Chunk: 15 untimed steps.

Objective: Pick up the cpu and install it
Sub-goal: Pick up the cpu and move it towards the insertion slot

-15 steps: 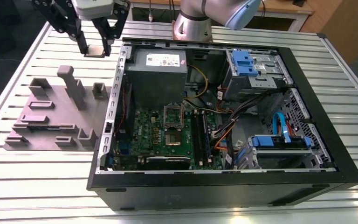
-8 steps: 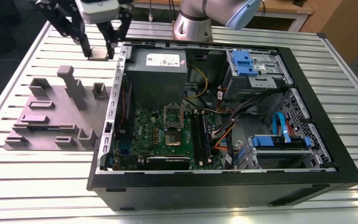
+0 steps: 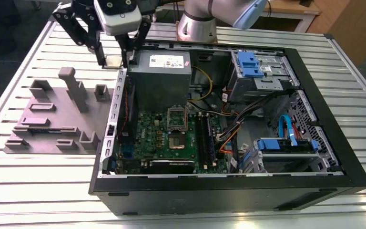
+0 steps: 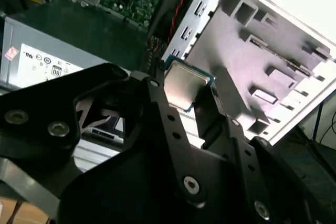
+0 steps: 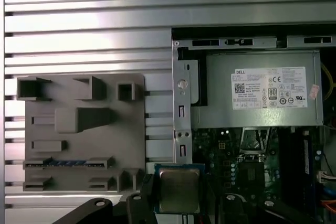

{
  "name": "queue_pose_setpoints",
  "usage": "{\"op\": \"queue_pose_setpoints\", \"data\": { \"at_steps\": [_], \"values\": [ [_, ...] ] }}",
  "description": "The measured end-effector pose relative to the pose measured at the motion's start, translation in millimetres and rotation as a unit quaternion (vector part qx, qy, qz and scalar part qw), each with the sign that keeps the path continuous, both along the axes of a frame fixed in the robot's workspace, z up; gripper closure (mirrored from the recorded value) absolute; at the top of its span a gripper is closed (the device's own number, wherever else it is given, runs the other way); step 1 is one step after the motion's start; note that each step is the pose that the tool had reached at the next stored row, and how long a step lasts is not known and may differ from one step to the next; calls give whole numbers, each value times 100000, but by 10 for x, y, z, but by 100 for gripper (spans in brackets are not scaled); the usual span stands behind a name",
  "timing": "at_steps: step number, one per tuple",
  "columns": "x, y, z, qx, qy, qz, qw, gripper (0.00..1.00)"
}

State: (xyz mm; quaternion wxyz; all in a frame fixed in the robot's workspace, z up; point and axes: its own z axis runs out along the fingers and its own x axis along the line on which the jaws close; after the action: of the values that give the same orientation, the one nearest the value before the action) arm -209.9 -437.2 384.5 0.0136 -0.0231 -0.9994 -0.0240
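My gripper (image 3: pixel 115 61) is shut on the cpu (image 3: pixel 114 61), a small square chip with a shiny metal top, pinched by its edges between the two black fingers. It hangs in the air just outside the open computer case's wall (image 3: pixel 115 109), at the exterior view's upper left, beside the power supply (image 3: pixel 162 71). Both wrist views show the cpu (image 4: pixel 184 84) (image 5: pixel 178 190) between the fingers (image 4: pixel 157 98), level and face up. The motherboard's open socket (image 3: pixel 177 135) lies inside the case, below the power supply in the exterior view.
A grey fixture block (image 3: pixel 49 119) with raised posts sits on the slatted table (image 3: pixel 17 191), on the exterior view's left of the case. Inside the case are cables (image 3: pixel 234 124), blue drive bays (image 3: pixel 288 145) and memory slots (image 3: pixel 205 138). The arm's base (image 3: pixel 196 24) stands behind the case.
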Motion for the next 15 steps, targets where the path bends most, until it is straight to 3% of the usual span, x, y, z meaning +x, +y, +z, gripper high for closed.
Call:
{"op": "queue_pose_setpoints", "data": {
  "at_steps": [5, 11, 15],
  "values": [
    [79, -93, -30, 8, -1, -4, 100000, 53],
    [338, -112, -53, 0, 4, 3, 100000, 53],
    [428, -121, -67, -241, 0, 1, 100000, 53]
  ]
}}
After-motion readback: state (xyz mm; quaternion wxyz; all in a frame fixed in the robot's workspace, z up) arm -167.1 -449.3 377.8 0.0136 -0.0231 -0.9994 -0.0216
